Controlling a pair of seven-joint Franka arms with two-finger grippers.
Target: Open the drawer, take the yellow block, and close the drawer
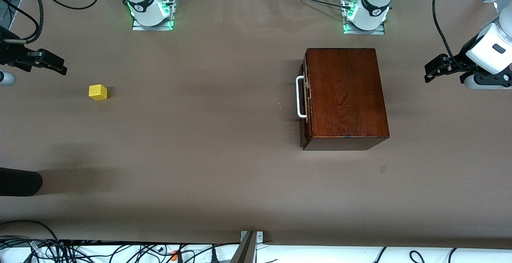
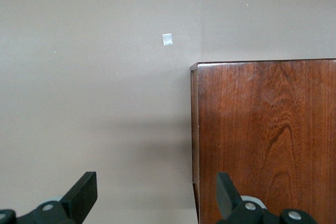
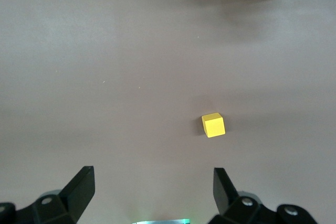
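Task looking finished or not begun: drawer [image 1: 305, 95] sitting shut in wooden box [image 1: 346, 95], yellow block [image 1: 98, 92] lying out on table [image 1: 208, 135] toward right arm's end. Right gripper [image 3: 152, 187] hanging jaws wide, empty, over table near block. Left gripper [image 2: 156, 192] hanging spread, empty, over box edge. If restarting, next move calling for grasp on white handle [image 1: 299, 97].

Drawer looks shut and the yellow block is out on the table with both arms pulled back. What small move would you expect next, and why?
Probably none: the task looks finished. The drawer sits flush in the wooden box, and the yellow block rests on the table toward the right arm's end. The left gripper and the right gripper hang open and empty. At most, a retreat to rest.
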